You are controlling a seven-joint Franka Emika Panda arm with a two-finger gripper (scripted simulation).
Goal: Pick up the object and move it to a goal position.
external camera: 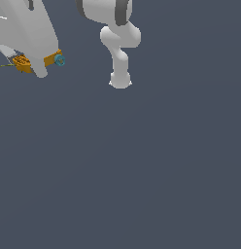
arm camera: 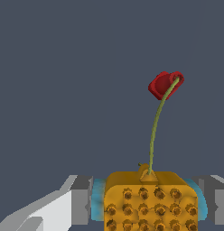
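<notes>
**benchbot_fan:** where's the thing right now, and have you actually got it?

**me:** Yep. My gripper (arm camera: pixel 150 203) is clamped on the orange object (arm camera: pixel 150 200), a studded orange block with teal caps on its two sides, and each finger (arm camera: pixel 80 200) is pressed on a cap. In the exterior view it's up in the top corner on the exterior view's left, tucked under my hand (external camera: pixel 37 61), off the floor as far as I can tell.

**benchbot_fan:** plan for the carry?

**me:** Keep the squeeze steady and travel smoothly, since I'd guess a small, lumpy piece could twist between the pads. A thin green stem (arm camera: pixel 154 131) runs from the block to a dark-red tip (arm camera: pixel 165 85), which I'm reading as part of the object.

**benchbot_fan:** which way does it point?

**me:** Its long axis runs across the line between my fingers. The studded face looks at my wrist camera, and the stem leads away from my palm.
</notes>
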